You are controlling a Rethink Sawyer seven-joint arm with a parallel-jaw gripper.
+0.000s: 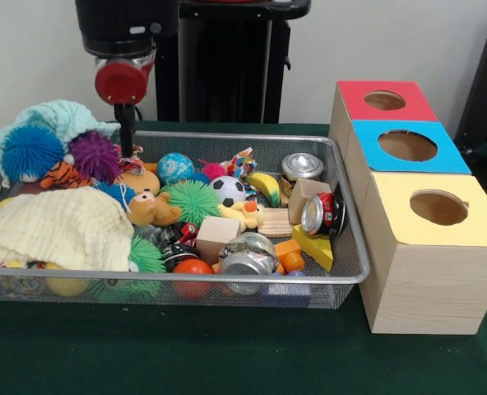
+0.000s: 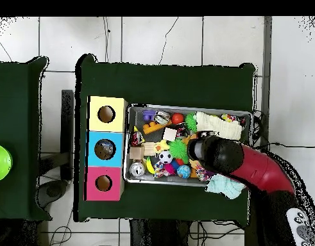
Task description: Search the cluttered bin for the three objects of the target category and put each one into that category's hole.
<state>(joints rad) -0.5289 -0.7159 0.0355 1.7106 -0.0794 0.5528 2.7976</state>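
The gripper [image 1: 129,151] is reaching down over the far left part of the wire bin [image 1: 346,271], its dark tip hovering above the toys, and I cannot tell whether it is spread or closed, or gripping anything. Directly beside the tip, to its left in the front view, a purple spiky ball [image 1: 94,155] is sitting, and further left a blue spiky ball [image 1: 30,151] is resting against a pale teal knitted cloth [image 1: 58,117]. Just below and left of the tip a small striped tiger toy [image 1: 62,174] is lying; in front of it a cream knitted cloth [image 1: 61,228] is covering the near left corner.

To the right of the gripper a blue patterned ball [image 1: 175,167], a green spiky ball [image 1: 192,201] and a soccer ball [image 1: 227,191] are crowding the middle. Well to the right, crushed cans are lying — one silver [image 1: 302,166] at the far side, one red-labelled [image 1: 323,214], one silver [image 1: 246,255] near the front rim (among wooden blocks and a yellow wedge [image 1: 313,247]).

Outside the bin, far right of the gripper, three boxes are standing in a row with round holes on top — red [image 1: 385,100], blue [image 1: 407,146], yellow [image 1: 438,208].

In the overhead view the red and black arm [image 2: 249,168] is covering one end of the bin [image 2: 135,109].
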